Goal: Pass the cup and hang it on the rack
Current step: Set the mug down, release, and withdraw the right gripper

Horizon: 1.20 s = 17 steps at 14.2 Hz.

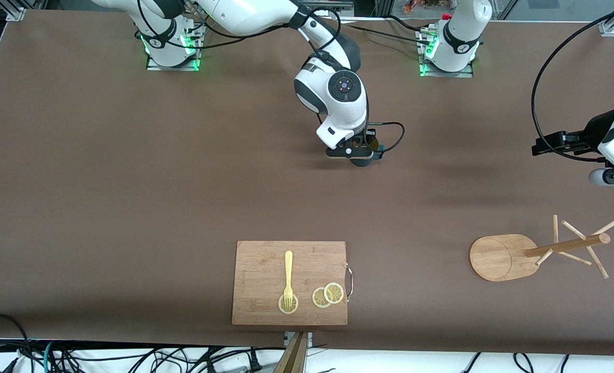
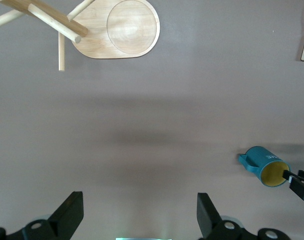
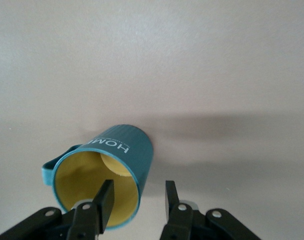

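From the front, the right gripper [image 1: 357, 153] sits low over the middle of the brown table [image 1: 131, 181], with the cup [image 1: 365, 158] mostly hidden under it; the left gripper [image 1: 547, 145] waits up in the air toward the left arm's end of the table; the rack [image 1: 514, 255] stands upright on its base nearer the camera, pole rising from the table, pegs branching out; a bamboo cutting board [image 1: 265, 305] carries a yellow fork [image 1: 288, 277] and lemon slices [image 1: 327, 295]. In the left wrist view the left gripper's fingers [image 2: 72, 212] stand spread wide with nothing between them; the teal cup stands upright, the right gripper at its rim. In the right wrist view the fingers [image 3: 103, 200] straddle the cup's wall – one inside the yellow mouth, one outside – with a visible gap, so parted rather than pinching. By my reading the cup is set down mid-table for the hand-over; the left arm's pick-up and the hanging are left – and the rack looks upright.
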Motion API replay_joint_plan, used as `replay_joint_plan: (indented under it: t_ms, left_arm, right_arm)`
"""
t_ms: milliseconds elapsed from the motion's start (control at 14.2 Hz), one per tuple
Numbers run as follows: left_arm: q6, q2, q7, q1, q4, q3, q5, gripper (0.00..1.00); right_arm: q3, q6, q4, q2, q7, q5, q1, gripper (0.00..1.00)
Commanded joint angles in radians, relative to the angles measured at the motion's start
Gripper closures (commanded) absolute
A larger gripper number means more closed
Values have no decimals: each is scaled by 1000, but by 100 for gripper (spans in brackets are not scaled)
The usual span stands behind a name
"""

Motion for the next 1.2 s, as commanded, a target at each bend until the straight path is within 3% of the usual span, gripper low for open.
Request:
replay_joint_plan:
  t_ms: [0,71,424,565,706,918,1130]
  left_arm:
    - [-9,15,7,2,33,5,-11,0]
    - [-9,15,7,-1,33,5,-8,0]
    - [-9,18,7,-9,33,2,-11,0]
    - [-11,21,14,-9,33,1,-12,0]
    - [-12,21,15,-11,33,-1,-15,0]
    - [-14,21,14,-7,33,-1,-95,0]
    - [-17,27,14,-12,28,-10,-106,0]
  right_arm:
    - [-3,-147,4,-124,-4,-1,-64,21]
    - [0,-181,4,-165,-34,5,-108,0]
    - [-8,-301,-7,-290,-206,13,-407,0]
    - [-13,-407,-9,-351,-334,13,-487,0]
    - [-66,-474,-65,-444,-448,13,-535,0]
    - [-202,-494,-250,-621,-700,14,-555,0]
    - [-249,-545,-318,-699,-768,-5,-579,0]
